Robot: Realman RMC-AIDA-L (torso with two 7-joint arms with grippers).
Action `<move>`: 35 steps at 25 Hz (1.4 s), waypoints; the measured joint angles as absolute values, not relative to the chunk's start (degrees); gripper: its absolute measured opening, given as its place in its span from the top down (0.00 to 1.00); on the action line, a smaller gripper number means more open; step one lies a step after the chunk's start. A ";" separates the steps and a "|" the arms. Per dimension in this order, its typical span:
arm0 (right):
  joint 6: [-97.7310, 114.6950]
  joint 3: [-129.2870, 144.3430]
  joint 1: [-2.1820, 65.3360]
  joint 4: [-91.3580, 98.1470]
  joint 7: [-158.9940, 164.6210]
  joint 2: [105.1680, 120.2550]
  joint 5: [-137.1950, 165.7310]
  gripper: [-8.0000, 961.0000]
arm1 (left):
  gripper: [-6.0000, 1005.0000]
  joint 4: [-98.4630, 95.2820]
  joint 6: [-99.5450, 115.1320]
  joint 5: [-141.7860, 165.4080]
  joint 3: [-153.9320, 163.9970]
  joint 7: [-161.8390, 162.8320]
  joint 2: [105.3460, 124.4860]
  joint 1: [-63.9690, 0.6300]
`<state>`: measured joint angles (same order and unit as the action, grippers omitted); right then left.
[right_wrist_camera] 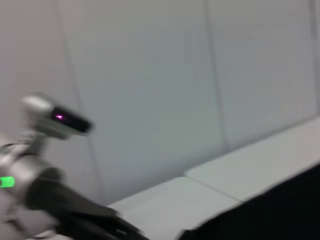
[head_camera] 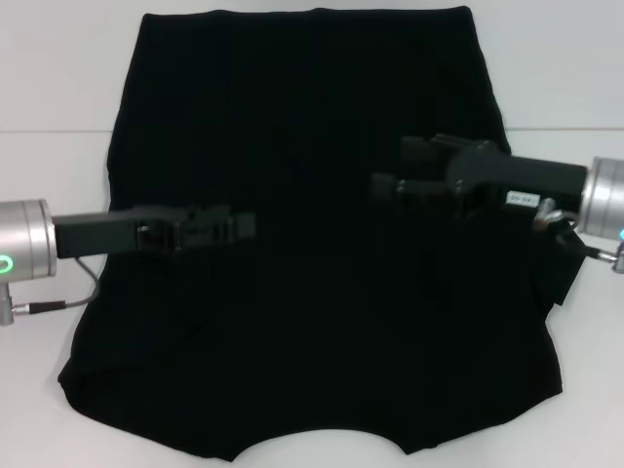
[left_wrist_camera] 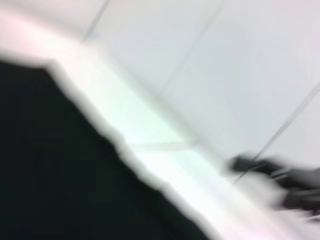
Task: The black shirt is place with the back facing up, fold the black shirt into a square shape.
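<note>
The black shirt [head_camera: 312,322] lies spread flat on the white table [head_camera: 58,97] and covers most of the head view. Its straight edge is far from me, and a curved notch sits in its near edge. My left gripper [head_camera: 239,226] reaches in from the left and hovers over the shirt's left-middle. My right gripper [head_camera: 382,185] comes in from the right over the right-middle. Both are black against black cloth. The left wrist view shows the shirt [left_wrist_camera: 55,165] edge on the table, with the right arm's gripper [left_wrist_camera: 280,177] farther off. In the right wrist view a shirt [right_wrist_camera: 280,210] corner shows.
Bare white table strips [head_camera: 575,88] run beside the shirt on both sides and at the near corners. A grey cable [head_camera: 58,297] loops under my left wrist. The left arm [right_wrist_camera: 35,195] with a green light shows in the right wrist view, before a pale wall [right_wrist_camera: 165,75].
</note>
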<state>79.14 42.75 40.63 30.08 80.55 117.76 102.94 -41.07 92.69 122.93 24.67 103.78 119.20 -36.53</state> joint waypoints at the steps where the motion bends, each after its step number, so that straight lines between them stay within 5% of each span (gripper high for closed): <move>1: 77.92 42.66 40.53 30.10 82.98 117.11 103.10 0.05 | 0.51 -41.07 92.69 122.93 24.67 103.78 119.20 -36.53; 8: 72.23 42.75 39.04 30.50 104.15 111.08 107.70 0.05 | 0.29 -35.75 98.92 110.10 24.65 86.84 120.37 -34.10; 12: 70.98 42.45 37.18 33.34 115.42 109.21 114.89 0.05 | 0.20 -34.18 98.07 110.03 26.39 81.68 120.80 -33.94; 20: 69.57 40.12 35.53 37.86 129.01 108.37 129.55 0.05 | 0.07 -34.74 98.28 114.86 31.43 77.69 121.00 -34.34; 35: 68.19 40.23 36.31 36.12 133.95 108.78 134.54 0.05 | 0.07 -36.65 98.20 118.47 37.76 75.80 121.54 -34.43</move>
<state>68.19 40.23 36.31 36.12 133.95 108.78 134.54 -36.65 98.20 118.47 37.76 75.80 121.54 -34.43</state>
